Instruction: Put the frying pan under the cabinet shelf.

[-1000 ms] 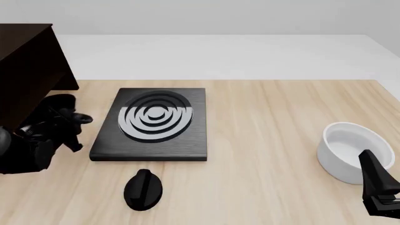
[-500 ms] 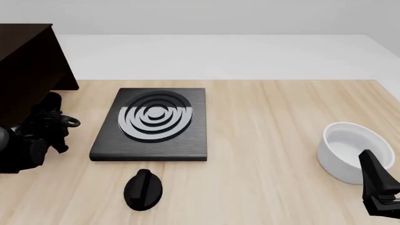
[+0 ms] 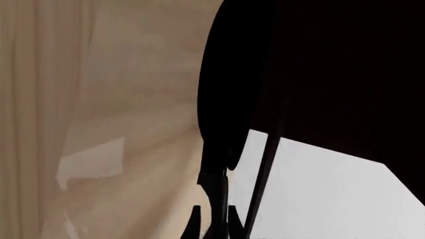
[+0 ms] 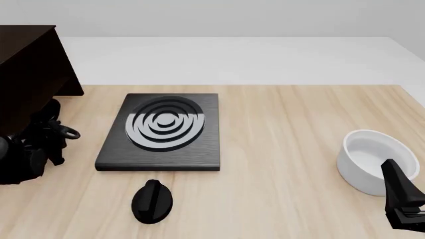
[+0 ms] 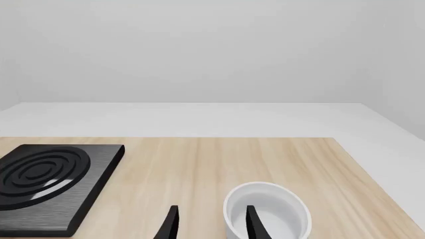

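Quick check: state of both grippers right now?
Left gripper: shut on the frying pan's thin black handle.
Right gripper: open, holding nothing.

Large dark brown wooden cabinet at far left of light wooden table. Left claw beside its base, state unclear. Flat black stove plate with grey rings centre, small black knob nearer. White round bowl right, right claw partly visible.

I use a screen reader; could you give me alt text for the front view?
A black stove plate with grey rings lies on a wooden table, a black knob nearer the camera. The dark cabinet shelf stands far left, a white bowl right.
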Controlling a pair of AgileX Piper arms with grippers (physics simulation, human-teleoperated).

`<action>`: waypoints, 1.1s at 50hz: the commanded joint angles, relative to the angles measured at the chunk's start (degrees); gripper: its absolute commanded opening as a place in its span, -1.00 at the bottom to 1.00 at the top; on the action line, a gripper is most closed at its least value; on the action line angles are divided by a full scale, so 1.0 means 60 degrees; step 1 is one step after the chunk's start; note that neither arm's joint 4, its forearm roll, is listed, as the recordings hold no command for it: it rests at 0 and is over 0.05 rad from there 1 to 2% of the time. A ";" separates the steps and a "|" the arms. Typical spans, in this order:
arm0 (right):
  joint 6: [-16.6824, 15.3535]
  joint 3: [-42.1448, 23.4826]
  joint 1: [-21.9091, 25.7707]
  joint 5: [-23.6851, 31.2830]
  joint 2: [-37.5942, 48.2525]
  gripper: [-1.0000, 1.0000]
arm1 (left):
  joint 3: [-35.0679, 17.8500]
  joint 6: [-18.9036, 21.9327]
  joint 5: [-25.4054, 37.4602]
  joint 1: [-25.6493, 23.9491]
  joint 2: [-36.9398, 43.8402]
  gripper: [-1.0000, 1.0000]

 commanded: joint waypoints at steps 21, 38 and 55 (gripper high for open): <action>0.0000 0.0000 0.0000 0.0000 0.0000 1.00 | -0.0073 0.0717 -0.0236 0.1361 0.1123 1.00; 0.0000 0.0000 0.0000 0.0000 0.0000 1.00 | 0.1000 0.0904 -0.0099 0.0169 0.0039 1.00; 0.0000 0.0000 0.0000 0.0000 0.0000 1.00 | 0.2501 0.0973 -0.1203 -0.0933 -0.1132 1.00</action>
